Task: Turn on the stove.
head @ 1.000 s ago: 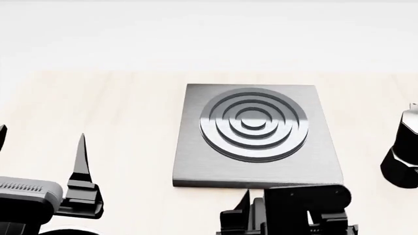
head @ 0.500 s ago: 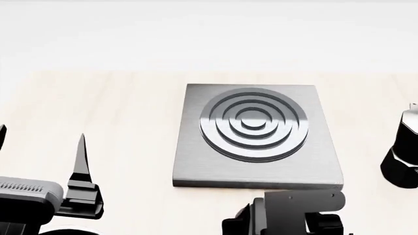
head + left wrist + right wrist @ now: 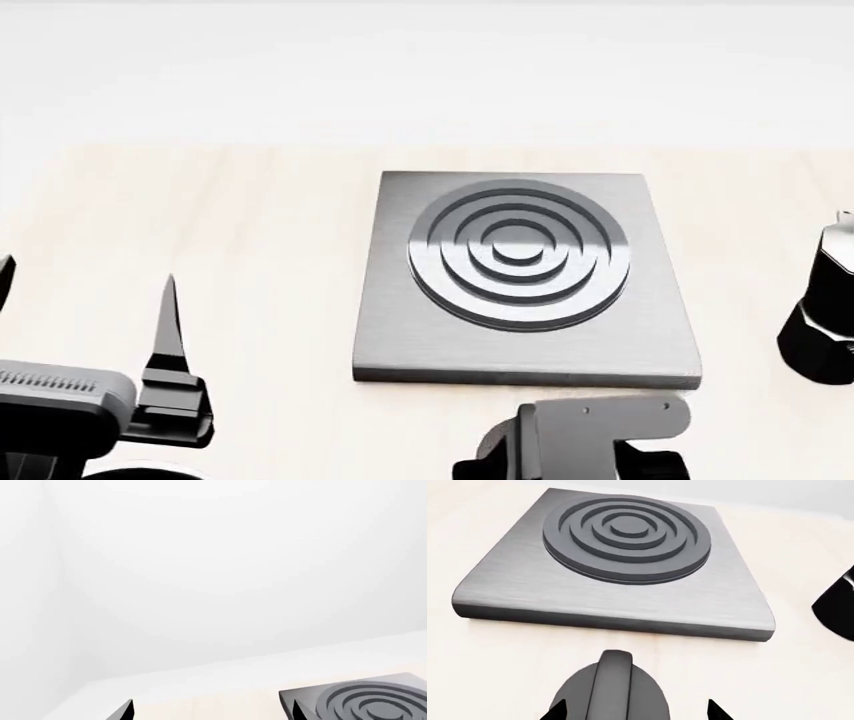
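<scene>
Stove point(image 3: 527, 330): flat square brushed-grey plate with raised concentric ring burner point(image 3: 518, 252), lying level on the pale table. Its dark grey round knob point(image 3: 612, 692), ridge upright, sits just in front of the plate's near edge.

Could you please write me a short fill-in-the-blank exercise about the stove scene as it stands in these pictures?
1. The burner on the stove is made of raised concentric ____.
2. In the right wrist view, the knob lies between the fingertips of the ____ gripper.
3. In the head view, the black moka pot stands to the ____ of the stove.
4. The left gripper has its jaws ____ and holds nothing.

Missing words: rings; right; right; open
</scene>
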